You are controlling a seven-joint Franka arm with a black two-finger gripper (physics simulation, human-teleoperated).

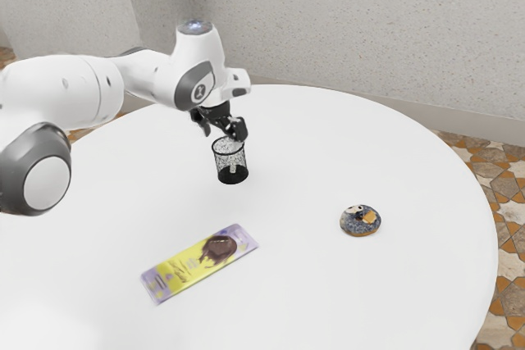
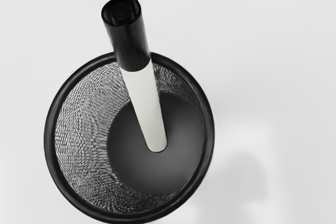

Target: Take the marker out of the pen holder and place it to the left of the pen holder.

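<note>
The pincer (image 1: 221, 131) stands wide above the pen holder (image 1: 233, 178). Below it the marker (image 2: 149, 116) leans inside, black cap (image 2: 128, 40) jutting past the rim (image 2: 50, 135) toward the pincer. It should handle light and stiff, its smooth barrel (image 2: 139, 87) perhaps slippery; best taken squarely by the cap, then lifted along its tilt.

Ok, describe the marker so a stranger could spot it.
On the round white table stands a black mesh cup. The marker leans inside, black-capped and white-bodied. Unlike the yellow packet and round speckled item, it isn't lying on the tabletop.
</note>
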